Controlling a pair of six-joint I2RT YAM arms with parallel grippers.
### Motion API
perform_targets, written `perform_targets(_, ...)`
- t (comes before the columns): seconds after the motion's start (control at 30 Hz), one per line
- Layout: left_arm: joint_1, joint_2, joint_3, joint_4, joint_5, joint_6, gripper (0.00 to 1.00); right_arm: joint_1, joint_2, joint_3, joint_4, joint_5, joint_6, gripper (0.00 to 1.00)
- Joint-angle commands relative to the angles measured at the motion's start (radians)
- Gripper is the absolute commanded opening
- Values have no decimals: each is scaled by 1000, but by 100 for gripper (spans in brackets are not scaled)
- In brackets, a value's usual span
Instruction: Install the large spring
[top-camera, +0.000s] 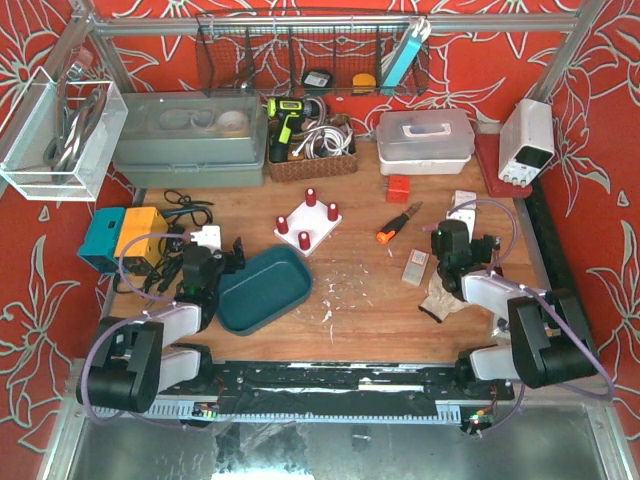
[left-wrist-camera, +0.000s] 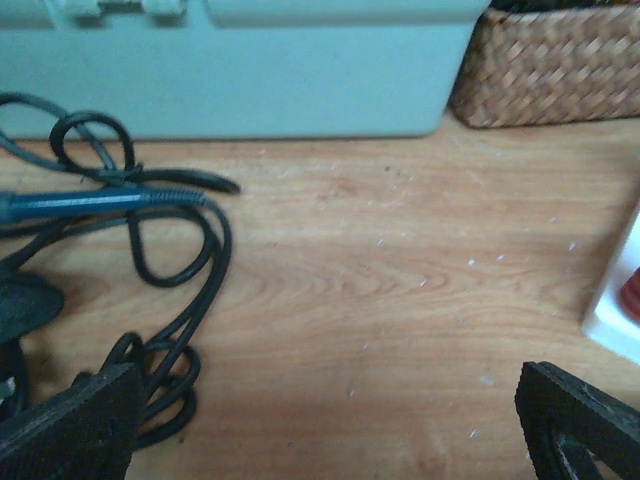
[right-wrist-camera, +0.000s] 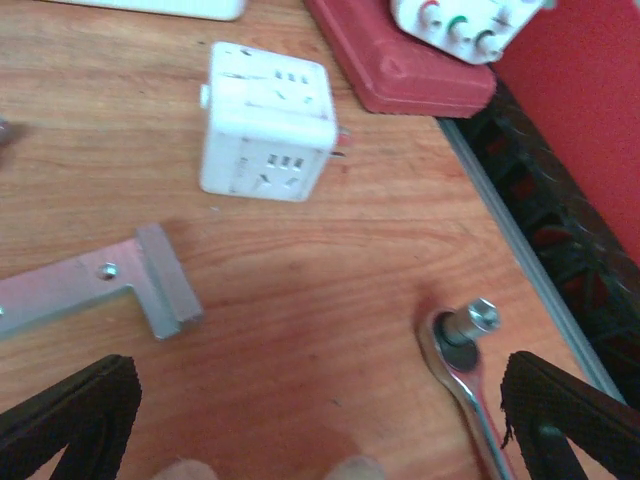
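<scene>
The large spring is not showing clearly enough in any view to pick out, so I cannot tell where it is lying. The white block (top-camera: 308, 224) with four red pegs is standing upright near the middle of the counter (top-camera: 370, 290). A teal tray (top-camera: 265, 288) is sitting just in front of it, to the left.

The left hand (top-camera: 200, 265) is hovering at the tray's left rim, touching nothing. In its wrist view the left hand (left-wrist-camera: 320, 430) is spread wide, with a black fingertip in each lower corner and bare wood between them. Black cables (left-wrist-camera: 150, 260) are looping across the counter on the left of that view. A grey-green toolbox (left-wrist-camera: 250, 70) and a wicker basket (left-wrist-camera: 560, 65) are standing side by side at the back, and a corner of the white block (left-wrist-camera: 620, 300) is showing at the right edge.

The right hand (top-camera: 450, 240) is hanging over the right part of the counter, also holding nothing. In its wrist view the right hand (right-wrist-camera: 320, 420) is likewise spread wide. A ratchet wrench (right-wrist-camera: 470, 370) is lying just inside its right fingertip, and a metal bracket (right-wrist-camera: 100, 285) is lying flat to the left. A white power cube (right-wrist-camera: 265, 120) is sitting farther back, near a red mat (right-wrist-camera: 410, 70).
</scene>
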Motion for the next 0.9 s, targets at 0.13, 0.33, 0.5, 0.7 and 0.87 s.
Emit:
perform_targets(0.13,-10,44,-12,261,126,42,100,-13,33,42,85,-210,-100,99)
perform_targets(0.33,-85,162,16,348,67,54,100,-99,97,37,209,-344,-159,99)
perform_targets(0.5,-90,203,3,405,15,42,100,-112,67,-78,377,-391,-162,99)
perform_targets(0.7,-102,263,-117,680,-27,42,100,-128,92,-152,526,-414,-155,99)
perform_targets(0.87,-114,242,-97,609,-16,53,100,-128,93,-153,538,-413,-157,99)
